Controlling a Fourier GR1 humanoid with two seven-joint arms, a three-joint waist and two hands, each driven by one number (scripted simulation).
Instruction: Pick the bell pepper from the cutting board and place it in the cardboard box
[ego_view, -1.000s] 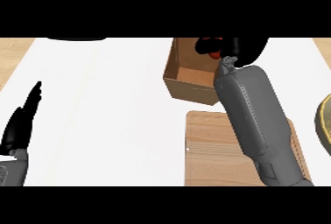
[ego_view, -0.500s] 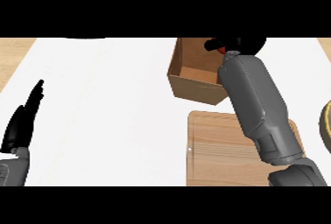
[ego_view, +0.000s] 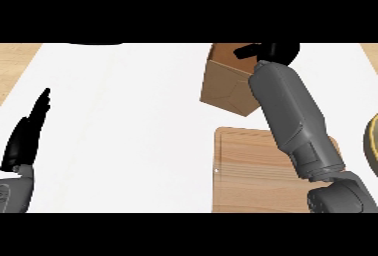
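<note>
Head view shows the right hand (ego_view: 272, 50) stretched over the cardboard box (ego_view: 229, 87), its dark fingers bunched at the top edge of the view; whether they are curled round anything I cannot tell. No bell pepper shows on the cutting board (ego_view: 251, 170) or elsewhere, so it is likely hidden beneath those fingers or already inside the box, whose opening lies directly under them. Well apart, the left hand (ego_view: 28, 132) rests with straight fingers pressed together.
</note>
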